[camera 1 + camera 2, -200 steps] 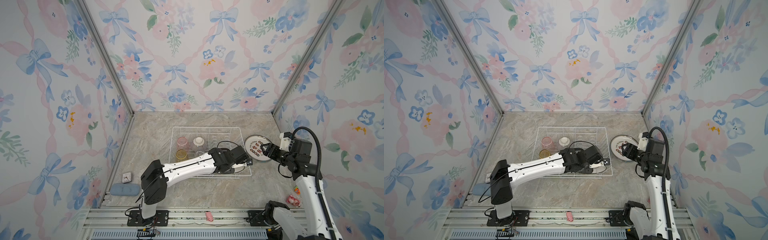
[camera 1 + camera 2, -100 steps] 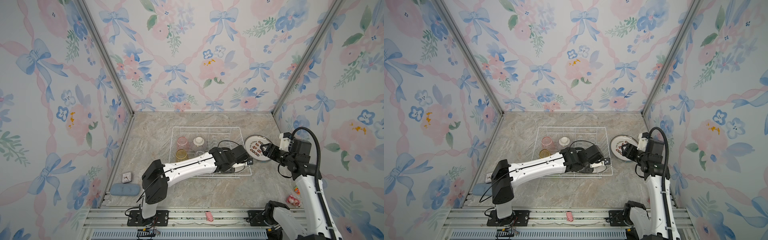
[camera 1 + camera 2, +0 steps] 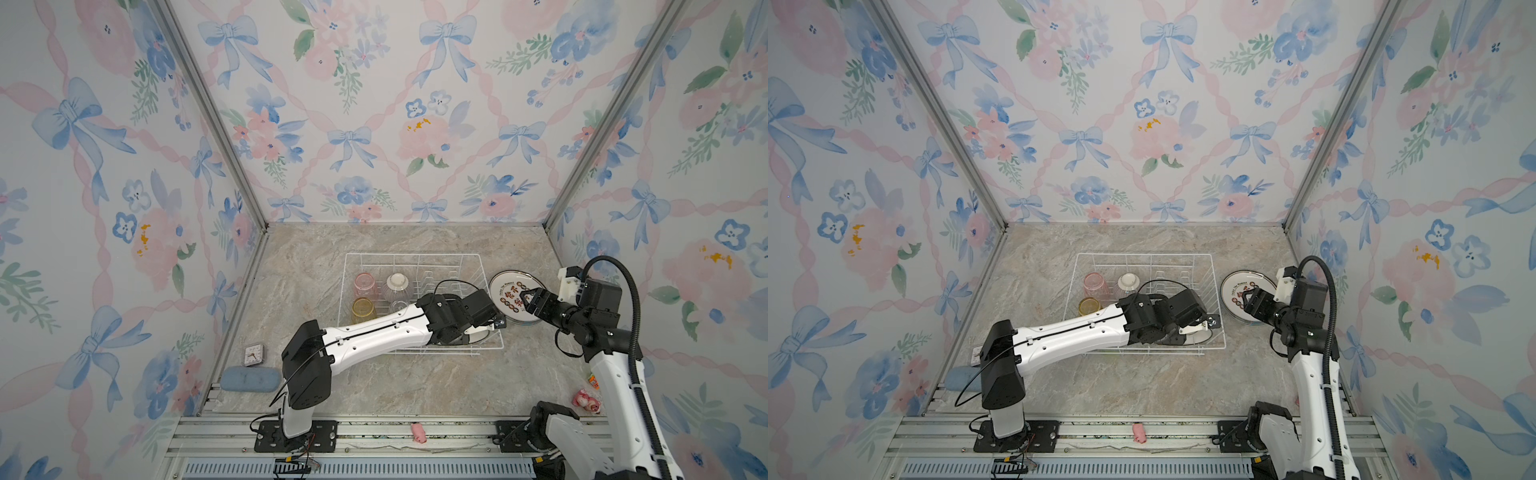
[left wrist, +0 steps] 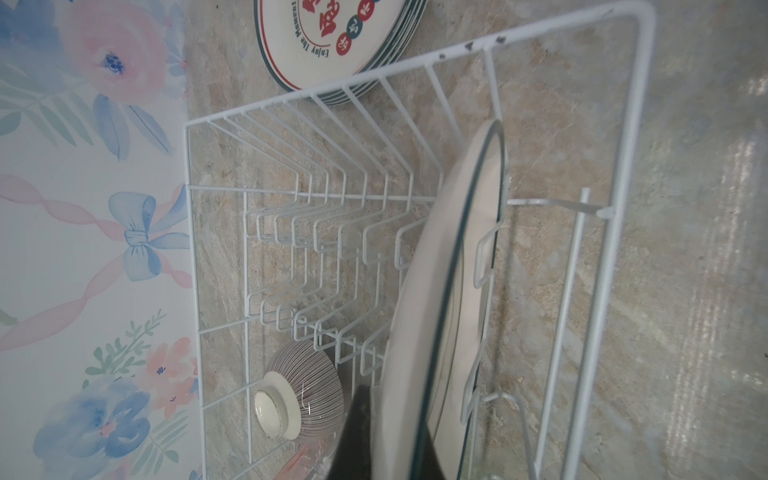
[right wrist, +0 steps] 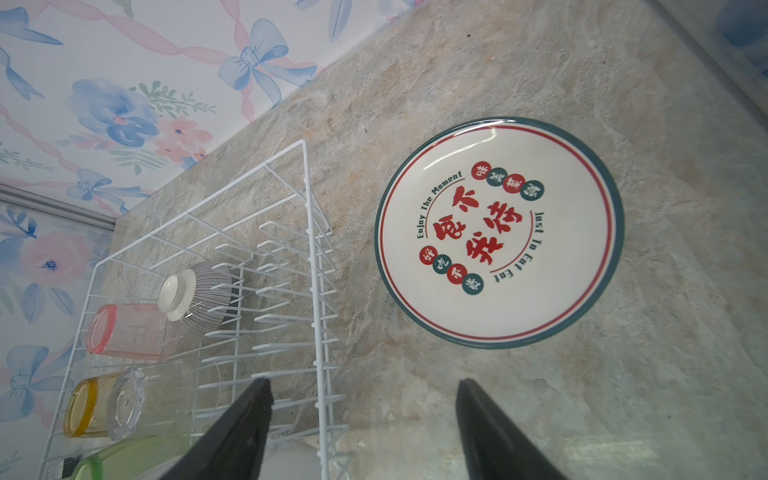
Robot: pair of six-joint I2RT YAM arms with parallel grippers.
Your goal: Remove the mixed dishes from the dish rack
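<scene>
We see the left jaws clamped on the rim of a white dark-rimmed round plate [image 4: 440, 291], which stands on edge in the near right corner of the white wire dish rack [image 3: 415, 254]. Right jaws are spread wide w/ nothing btw them, above a stack of printed round plates [image 5: 498, 232] on the marble-look tabletop [image 3: 395, 382], just right of the rack. At the rack's left end we see a dark-striped ribbed bowl [image 5: 199, 291], foot up, beside a pink translucent tumbler [image 5: 129, 330], yellow tumbler [image 5: 83, 409], clear tumbler [image 5: 133, 401] & green tumbler [image 5: 120, 457].

Left hand [image 3: 473, 332] pinched tight, right hand [image 3: 524, 300] splayed wide.
</scene>
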